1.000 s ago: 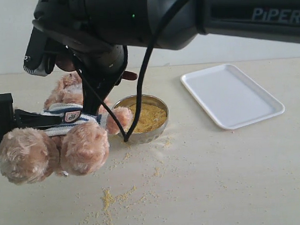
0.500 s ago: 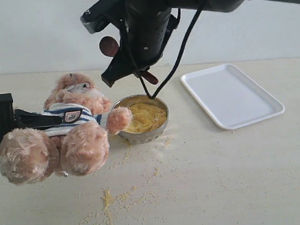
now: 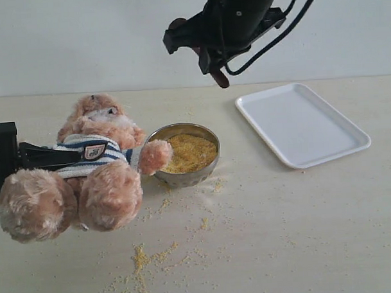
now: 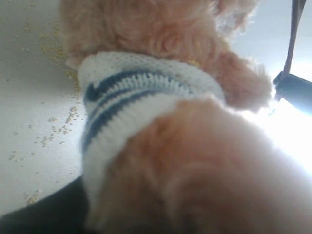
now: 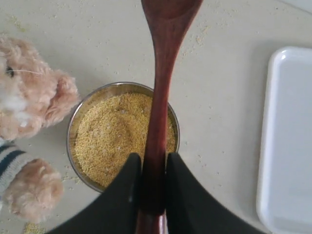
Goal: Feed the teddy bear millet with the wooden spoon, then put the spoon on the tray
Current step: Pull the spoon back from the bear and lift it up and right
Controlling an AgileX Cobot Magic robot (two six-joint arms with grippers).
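The teddy bear (image 3: 96, 156) lies propped at the left, facing up, one paw beside the bowl. My left gripper (image 3: 54, 156) is shut on its striped torso; in the left wrist view the bear (image 4: 161, 97) fills the frame and hides the jaws. Millet (image 3: 190, 151) heaps in the metal bowl (image 3: 184, 176), and more millet (image 5: 117, 136) shows under the spoon. My right gripper (image 5: 152, 158) is shut on the wooden spoon (image 5: 163, 73) by its handle, high above the bowl. From outside, the right gripper (image 3: 210, 59) hangs up behind the bowl, the spoon's end (image 3: 221, 79) poking below it. The white tray (image 3: 301, 123) lies to the right.
Loose millet grains (image 3: 145, 257) are scattered on the pale table in front of the bear and around the bowl. The tray's edge (image 5: 287, 141) lies beside the bowl in the right wrist view. A white wall stands behind the table.
My right arm has risen and swung right, away from the bear's face, carrying the spoon to above and behind the bowl. The bear and left gripper have not moved.
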